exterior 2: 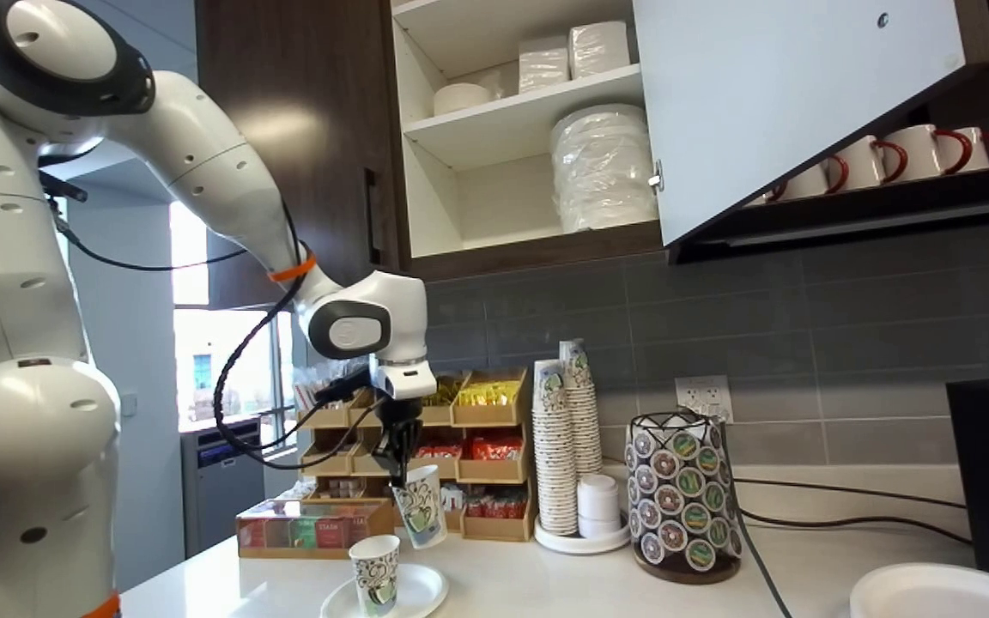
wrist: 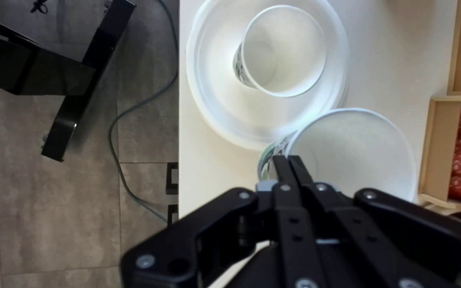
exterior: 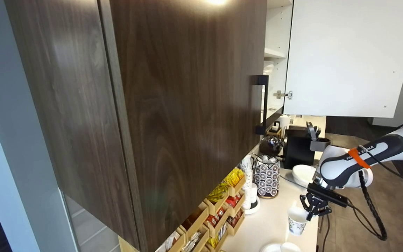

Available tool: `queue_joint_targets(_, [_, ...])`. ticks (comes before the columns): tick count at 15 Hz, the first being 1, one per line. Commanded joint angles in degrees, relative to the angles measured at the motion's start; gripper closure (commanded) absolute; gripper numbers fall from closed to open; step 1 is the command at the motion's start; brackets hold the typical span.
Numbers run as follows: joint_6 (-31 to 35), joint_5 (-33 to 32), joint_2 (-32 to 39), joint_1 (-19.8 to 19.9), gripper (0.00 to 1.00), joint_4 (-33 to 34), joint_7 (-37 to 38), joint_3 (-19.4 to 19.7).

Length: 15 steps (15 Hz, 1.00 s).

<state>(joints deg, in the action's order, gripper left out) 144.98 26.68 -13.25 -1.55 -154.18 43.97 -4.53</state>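
between jaws: tilted paper cup (exterior 2: 422,508), pinched at rim

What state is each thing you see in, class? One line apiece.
Held cup: off the counter, slightly tilted
Fingers: closed on its rim
Plate: flat on counter
Standing cup: upright on plate
White cabinet door: open
Dark cabinet door: shut
Pod rack: loaded
Cup stacks: nested

Paper cup (exterior 2: 422,510), white w/ dk. scrollwork & green-blue print; mouth up, tilted; pinched at rim, raised abv. desk (exterior 2: 512,584), far-right of plate (exterior 2: 422,590).
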Motion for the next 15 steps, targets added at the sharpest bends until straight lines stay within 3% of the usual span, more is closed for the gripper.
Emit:
queue_joint_targets(1, [1.86, 1.53, 4.24, 0.9, 0.99, 0.01, 0.1, 1.72])
queue_joint_targets(9, [4.8, 8.97, 14.07, 1.56, 0.99, 2.6, -3.73, 4.71])
queue_joint_targets(15, [11.16, 12.38, 19.03, 3.27, 0.99, 4.81, -4.45, 6.07])
